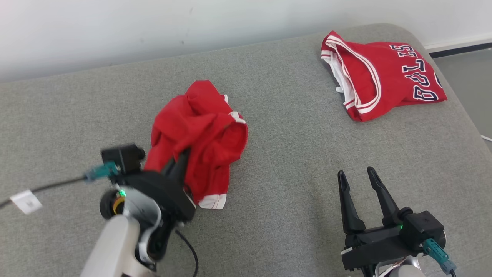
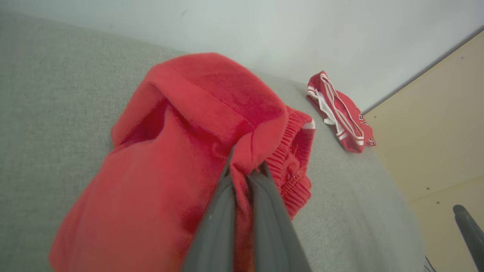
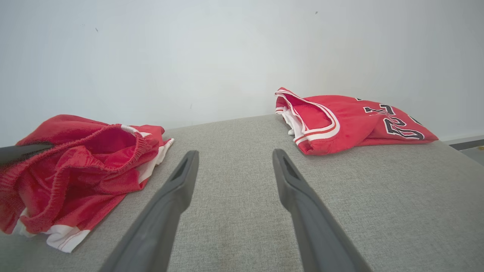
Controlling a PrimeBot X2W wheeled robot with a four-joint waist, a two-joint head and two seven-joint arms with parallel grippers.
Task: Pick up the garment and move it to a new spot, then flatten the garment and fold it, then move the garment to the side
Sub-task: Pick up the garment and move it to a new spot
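**Robot's left gripper clamped on crumpled red garment**

A crumpled red garment (image 1: 200, 127) (image 2: 170, 151) (image 3: 75, 170) with a gathered elastic edge and white hem bands lay in a heap on the left-centre of a grey fabric surface (image 1: 292, 154). The left gripper (image 1: 182, 158) (image 2: 245, 174) had its two dark fingers squeezed together on a fold at the garment's near side. In the left wrist view, red cloth was pinched in the narrow slit between the fingers.

A second piece, a red jersey (image 1: 384, 73) (image 2: 340, 113) (image 3: 351, 121) with red-and-white striped trim, a white panel and dark white-outlined lettering, rested folded at the far right corner of the surface, well apart from the heap. Nothing touched it.

The right gripper (image 1: 355, 172) (image 3: 234, 154) hung over the near right of the surface with its fingers spread wide and nothing between them. They pointed toward the bare stretch between the two garments.

A pale wall (image 1: 153, 27) rose behind the far edge. A dark cable with a white tag (image 1: 25, 201) trailed off to the left from the left wrist.
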